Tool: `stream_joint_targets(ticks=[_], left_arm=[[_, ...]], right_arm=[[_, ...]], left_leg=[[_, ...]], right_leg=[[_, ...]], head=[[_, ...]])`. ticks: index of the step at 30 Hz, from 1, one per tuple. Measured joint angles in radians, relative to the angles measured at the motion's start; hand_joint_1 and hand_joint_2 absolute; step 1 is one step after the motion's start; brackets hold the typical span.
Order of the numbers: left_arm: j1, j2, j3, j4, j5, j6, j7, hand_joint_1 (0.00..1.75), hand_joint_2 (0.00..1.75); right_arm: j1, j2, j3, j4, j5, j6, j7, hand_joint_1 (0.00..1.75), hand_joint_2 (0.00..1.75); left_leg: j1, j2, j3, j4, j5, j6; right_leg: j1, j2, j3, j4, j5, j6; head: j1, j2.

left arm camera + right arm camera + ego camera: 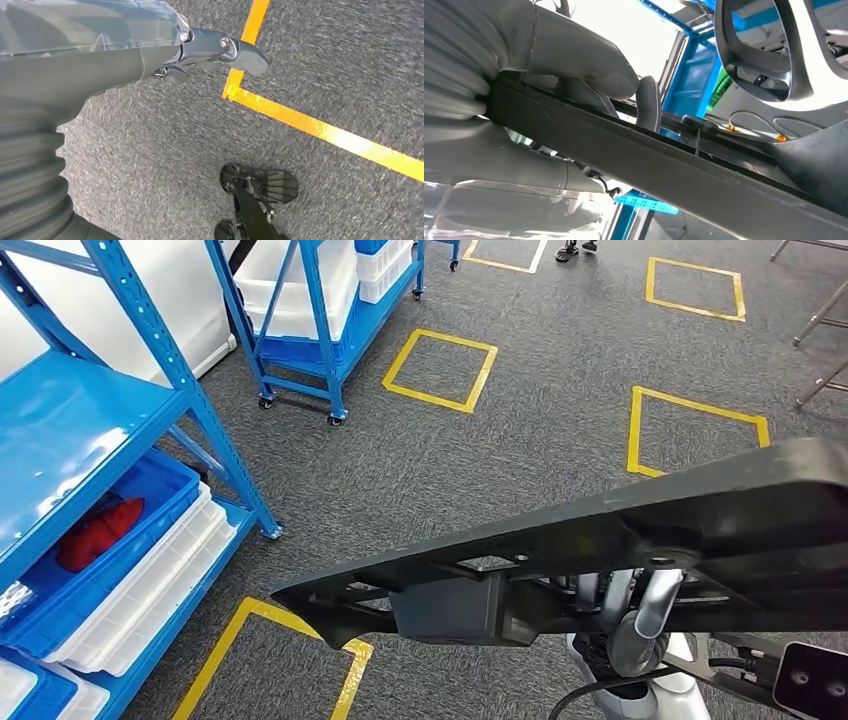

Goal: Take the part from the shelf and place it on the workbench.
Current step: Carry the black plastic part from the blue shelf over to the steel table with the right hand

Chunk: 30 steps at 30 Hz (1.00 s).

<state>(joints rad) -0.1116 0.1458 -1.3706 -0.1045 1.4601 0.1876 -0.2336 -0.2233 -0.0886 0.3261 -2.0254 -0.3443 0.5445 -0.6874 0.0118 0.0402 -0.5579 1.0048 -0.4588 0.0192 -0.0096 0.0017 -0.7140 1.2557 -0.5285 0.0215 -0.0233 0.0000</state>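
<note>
One long black part is clamped in our right hand, thumb over its upper edge, carried above the carpet well clear of the blue shelf. We judge it rigid, fairly light and prone to swing when held near one end; its long axis runs roughly level, tapered tip pointing toward the shelf. Our left hand hangs with nothing in it, fingers loosely curled.
</note>
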Motion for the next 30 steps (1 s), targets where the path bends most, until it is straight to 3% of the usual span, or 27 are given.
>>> stream_joint_targets(ticks=[2,4,7,9,11,12,13,14,15,17,19,20,22,24,26,28,29,30], left_arm=[[-0.001,-0.006,-0.001,0.0,0.0,0.003,0.0,0.0,1.75],[-0.001,-0.011,-0.001,0.0,0.0,0.004,0.0,0.0,1.75],[-0.002,-0.017,-0.001,0.0,0.001,0.005,-0.001,0.0,1.75],[-0.003,-0.019,-0.001,0.0,0.001,0.006,-0.001,0.0,1.75],[0.0,-0.02,-0.001,0.0,0.001,0.006,-0.002,0.0,1.75],[0.002,-0.02,-0.001,0.0,0.001,0.006,-0.002,0.0,1.75],[0.004,-0.02,-0.001,0.0,0.001,0.006,-0.002,0.0,1.75],[0.005,-0.021,-0.001,0.0,0.001,0.007,-0.002,0.0,1.75],[0.005,-0.022,0.0,0.0,0.001,0.008,-0.002,0.0,1.75],[0.006,-0.025,0.003,0.0,0.001,0.013,-0.005,0.0,1.75],[0.009,-0.027,0.008,0.0,0.001,0.014,-0.008,0.0,1.75],[0.01,-0.03,0.011,0.0,0.001,0.015,-0.01,0.0,1.75],[0.012,-0.037,0.016,0.0,0.001,0.021,-0.011,0.0,1.75],[0.013,-0.044,0.023,0.0,0.001,0.03,-0.011,0.0,1.75],[0.019,-0.049,0.036,0.0,0.001,0.037,-0.01,0.0,1.75],[0.025,-0.052,0.051,0.0,0.001,0.042,-0.009,0.0,1.75],[0.027,-0.054,0.058,0.0,0.001,0.043,-0.009,0.0,1.75],[0.027,-0.055,0.065,0.0,0.001,0.042,-0.01,0.0,1.75]], right_arm=[[-0.002,-0.016,0.008,0.006,-0.014,0.0,0.0,1.75,1.75],[-0.002,-0.026,0.011,0.01,-0.023,0.003,0.0,1.75,1.75],[-0.003,-0.037,0.013,0.013,-0.027,0.003,0.0,1.75,1.75],[-0.005,-0.04,0.015,0.015,-0.029,0.003,0.0,1.75,1.75],[-0.007,-0.042,0.019,0.018,-0.03,0.003,0.0,1.75,1.75],[-0.006,-0.042,0.021,0.019,-0.03,0.003,0.0,1.75,1.75],[-0.006,-0.043,0.024,0.022,-0.03,0.004,0.0,1.75,1.75],[-0.005,-0.044,0.026,0.024,-0.029,0.01,0.0,1.75,1.75],[-0.003,-0.043,0.026,0.026,-0.028,0.026,0.0,1.75,1.75],[0.004,-0.039,0.025,0.029,-0.025,0.074,0.0,1.75,1.75],[0.015,-0.033,0.023,0.033,-0.021,0.11,0.0,1.75,1.75],[0.024,-0.031,0.021,0.035,-0.018,0.121,0.0,1.75,1.75],[0.047,-0.031,0.009,0.037,-0.013,0.146,0.0,1.75,1.75],[0.066,-0.032,-0.018,0.039,-0.019,0.189,0.0,1.75,1.75],[0.078,-0.033,-0.049,0.044,-0.03,0.231,0.0,1.75,1.75],[0.092,-0.033,-0.075,0.05,-0.034,0.254,0.0,1.75,1.75],[0.099,-0.033,-0.085,0.053,-0.036,0.258,0.0,1.75,1.75],[0.105,-0.034,-0.094,0.054,-0.039,0.257,0.0,1.75,1.75]], left_leg=[[-0.003,0.014,0.004,0.001,-0.004,-0.004],[-0.007,0.024,0.005,0.002,-0.006,-0.013],[-0.008,0.036,0.009,0.001,-0.01,-0.029],[-0.005,0.011,-0.006,0.039,-0.04,-0.038],[-0.002,-0.023,-0.063,0.162,-0.105,-0.045],[-0.002,-0.03,-0.097,0.234,-0.135,-0.048],[-0.001,-0.032,-0.122,0.284,-0.148,-0.049],[-0.001,-0.033,-0.13,0.297,-0.14,-0.05],[0.0,-0.034,-0.115,0.263,-0.111,-0.05],[0.003,-0.059,-0.051,0.122,-0.038,-0.047],[0.005,-0.088,-0.006,0.024,-0.006,-0.041],[0.003,-0.094,-0.001,0.011,-0.008,-0.037],[0.002,-0.082,0.0,0.006,-0.006,-0.025],[0.004,-0.067,0.004,-0.002,-0.001,-0.01],[0.003,-0.046,0.006,-0.007,0.001,0.001],[-0.001,-0.025,0.005,-0.007,-0.002,0.006],[-0.002,-0.015,0.005,-0.006,-0.003,0.006],[-0.003,-0.006,0.005,-0.006,-0.004,0.005]], right_leg=[[0.004,-0.028,0.078,-0.144,0.059,-0.007],[0.012,-0.048,0.12,-0.23,0.078,-0.019],[0.013,-0.029,0.119,-0.243,0.082,-0.035],[0.007,-0.015,0.123,-0.252,0.088,-0.048],[0.006,0.001,0.123,-0.255,0.091,-0.056],[0.007,0.01,0.123,-0.255,0.091,-0.057],[0.008,0.02,0.122,-0.254,0.091,-0.057],[0.008,0.03,0.123,-0.253,0.091,-0.057],[0.007,0.04,0.124,-0.252,0.09,-0.056],[0.007,0.059,0.125,-0.247,0.088,-0.051],[0.008,0.077,0.119,-0.239,0.086,-0.041],[0.007,0.084,0.115,-0.238,0.087,-0.035],[0.004,0.093,0.111,-0.239,0.089,-0.022],[0.005,0.068,0.1,-0.216,0.072,-0.012],[0.004,0.027,0.053,-0.118,0.017,-0.005],[-0.001,0.012,-0.009,0.004,-0.033,0.002],[-0.003,0.009,-0.022,0.031,-0.035,0.004],[-0.005,0.006,-0.017,0.021,-0.021,0.005]], head=[[0.0,0.0],[0.0,0.0],[0.0,0.0],[0.0,0.0],[0.0,0.0],[0.0,0.0],[0.0,0.0],[0.0,0.0],[0.0,0.0],[0.0,0.0],[0.0,0.0],[0.0,0.0],[0.0,0.0],[0.0,0.0],[0.0,0.0],[0.0,0.0],[0.0,0.0],[0.0,0.0]])
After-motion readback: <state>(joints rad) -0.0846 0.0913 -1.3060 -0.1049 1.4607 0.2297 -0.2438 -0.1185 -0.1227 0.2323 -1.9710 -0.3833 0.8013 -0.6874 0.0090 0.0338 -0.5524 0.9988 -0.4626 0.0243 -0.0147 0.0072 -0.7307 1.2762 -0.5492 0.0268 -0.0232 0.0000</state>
